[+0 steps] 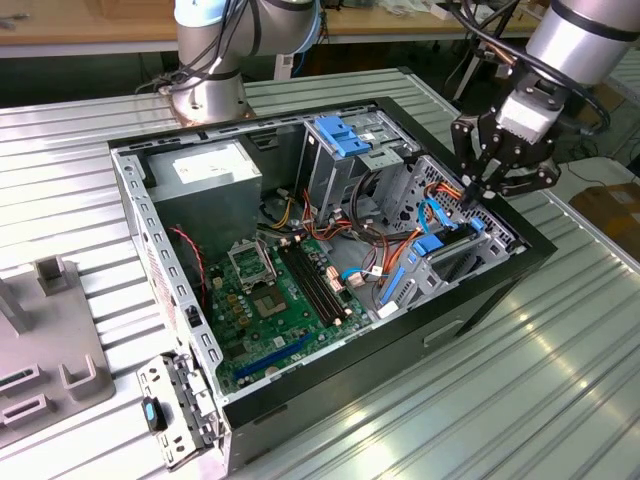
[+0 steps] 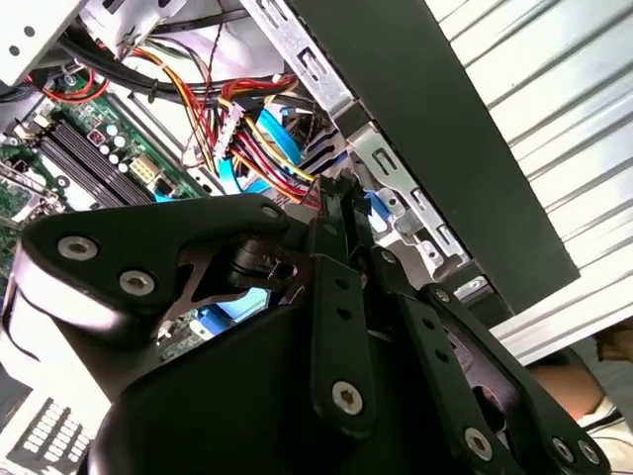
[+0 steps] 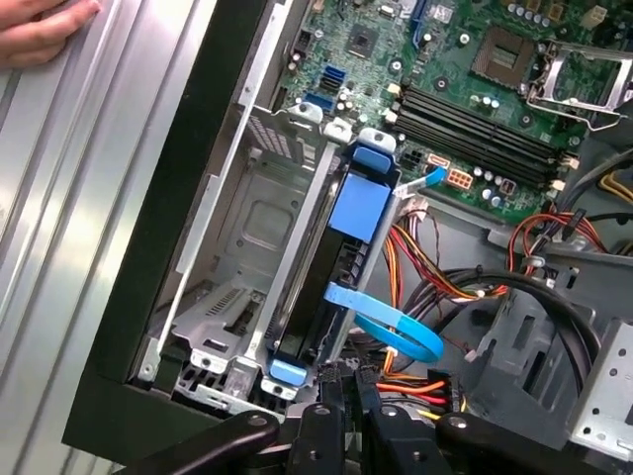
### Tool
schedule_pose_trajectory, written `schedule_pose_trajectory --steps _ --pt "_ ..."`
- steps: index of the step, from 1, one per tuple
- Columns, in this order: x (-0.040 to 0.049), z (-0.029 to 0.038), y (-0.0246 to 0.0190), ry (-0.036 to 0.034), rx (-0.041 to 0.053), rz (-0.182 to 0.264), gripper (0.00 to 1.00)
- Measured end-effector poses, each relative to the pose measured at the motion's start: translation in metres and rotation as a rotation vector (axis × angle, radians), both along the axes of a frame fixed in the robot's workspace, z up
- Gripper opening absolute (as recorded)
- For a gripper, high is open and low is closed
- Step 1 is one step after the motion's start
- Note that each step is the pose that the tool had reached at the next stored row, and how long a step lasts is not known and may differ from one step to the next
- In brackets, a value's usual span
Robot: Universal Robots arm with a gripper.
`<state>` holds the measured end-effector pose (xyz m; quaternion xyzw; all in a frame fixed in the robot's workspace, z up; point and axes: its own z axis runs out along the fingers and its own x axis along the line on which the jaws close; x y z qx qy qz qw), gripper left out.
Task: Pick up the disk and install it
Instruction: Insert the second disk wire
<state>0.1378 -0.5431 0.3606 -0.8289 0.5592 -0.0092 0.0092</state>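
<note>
The disk [image 3: 331,267] is seated on edge in the drive cage [image 3: 247,237] at the front corner of the open computer case [image 1: 300,390], blue rails at both ends. The gripper [image 1: 470,192] is poised just above the disk's end, fingers pinched together on nothing. The arm [image 1: 570,50] is angled down from the exterior view's right.
</note>
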Motion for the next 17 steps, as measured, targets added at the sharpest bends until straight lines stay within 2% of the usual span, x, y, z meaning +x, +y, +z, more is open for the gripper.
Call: schedule_pose_trajectory --steps 4,7,11,17 --pt "-0.0062 -0.0025 -0.0007 0.0 -0.0001 -0.01 0.16" --pt "-0.0063 -0.0025 -0.0008 0.0 -0.0001 -0.02 0.16" --pt "-0.0063 -0.0036 -0.0008 0.0 0.0 -0.157 0.16" --pt "-0.0064 -0.0047 -0.001 0.0 0.0001 -0.281 0.16"
